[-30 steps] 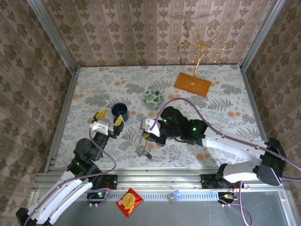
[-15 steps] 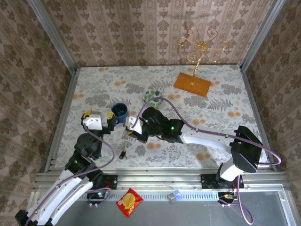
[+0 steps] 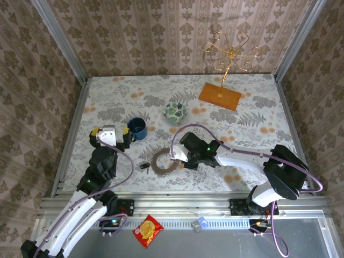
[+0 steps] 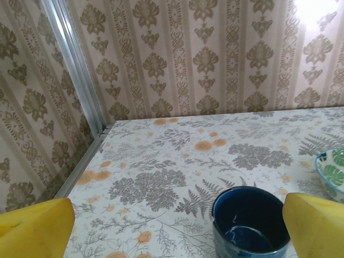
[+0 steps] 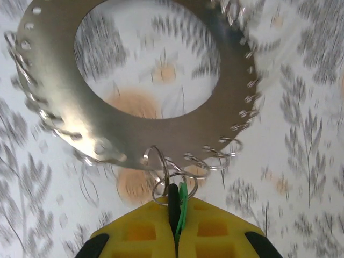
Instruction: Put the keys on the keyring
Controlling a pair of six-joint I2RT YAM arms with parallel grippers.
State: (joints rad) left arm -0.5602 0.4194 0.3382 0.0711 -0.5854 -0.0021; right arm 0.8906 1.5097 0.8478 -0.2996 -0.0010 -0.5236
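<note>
The keyring [image 3: 163, 160], a wide flat grey disc with small wire loops round its rim, sits low over the table's near middle and looms large in the right wrist view [image 5: 80, 102]. My right gripper [image 3: 179, 163] is at its right edge. There my right gripper [image 5: 176, 209] is shut on the keys [image 5: 183, 201], a thin green and a thin black piece seen edge-on and linked by wire loops to the rim. My left gripper [image 3: 110, 130] stands wide open beside the blue mug [image 3: 138, 128], holding nothing [image 4: 177, 236].
A small dark bit [image 3: 144, 166] lies by the ring's left edge; I cannot tell what it is. The blue mug [image 4: 248, 226] and the green-patterned bowl [image 3: 175, 112] stand mid-table. A gold stand on an orange base [image 3: 220, 96] is at the back.
My left gripper has opened wide and drawn back to the left of the mug. My right gripper swung left, then back right and nearer with the ring.
</note>
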